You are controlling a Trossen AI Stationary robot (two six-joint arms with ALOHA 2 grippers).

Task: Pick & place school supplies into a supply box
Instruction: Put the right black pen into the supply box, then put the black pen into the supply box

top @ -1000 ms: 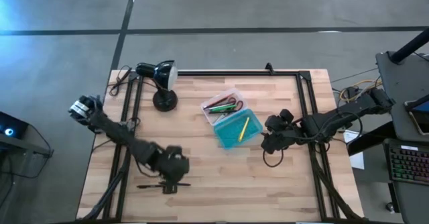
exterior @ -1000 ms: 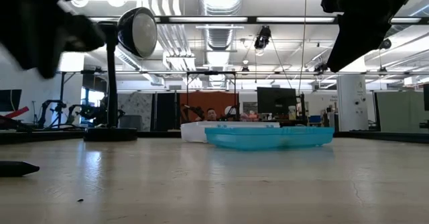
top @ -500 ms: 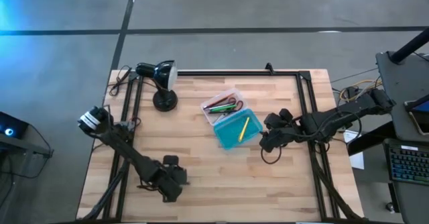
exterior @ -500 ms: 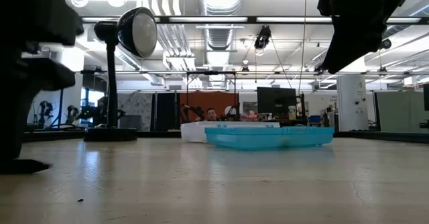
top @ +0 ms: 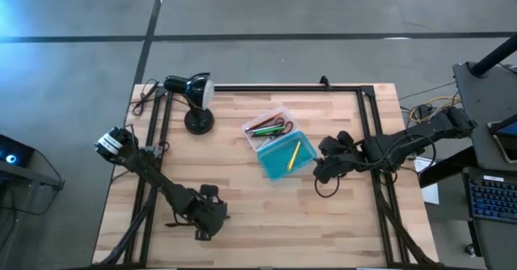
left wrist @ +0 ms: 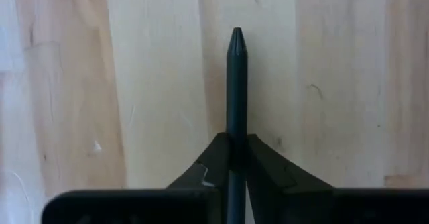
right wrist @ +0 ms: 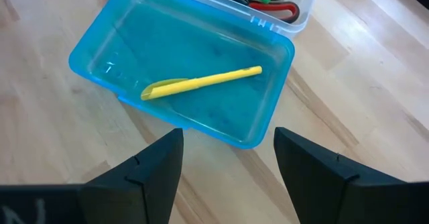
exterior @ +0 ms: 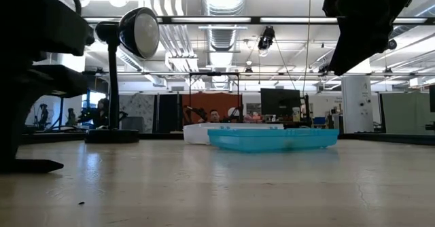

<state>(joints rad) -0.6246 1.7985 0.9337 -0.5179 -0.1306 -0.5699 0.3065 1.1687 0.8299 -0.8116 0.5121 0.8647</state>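
Dark pen (left wrist: 236, 96) | flat on table | clamped by left gripper (left wrist: 231, 150)

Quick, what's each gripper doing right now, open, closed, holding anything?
Left gripper: fingers shut on a dark pen lying on the table.
Right gripper: fingers open, holding nothing, near the supply box.

text: none legible | labels, brands, numbers — none readable on any surface

lab/workshop | exposed ceiling ducts (exterior: 224, 9) | monitor (exterior: 280, 100) | concrete floor (top: 266, 11)
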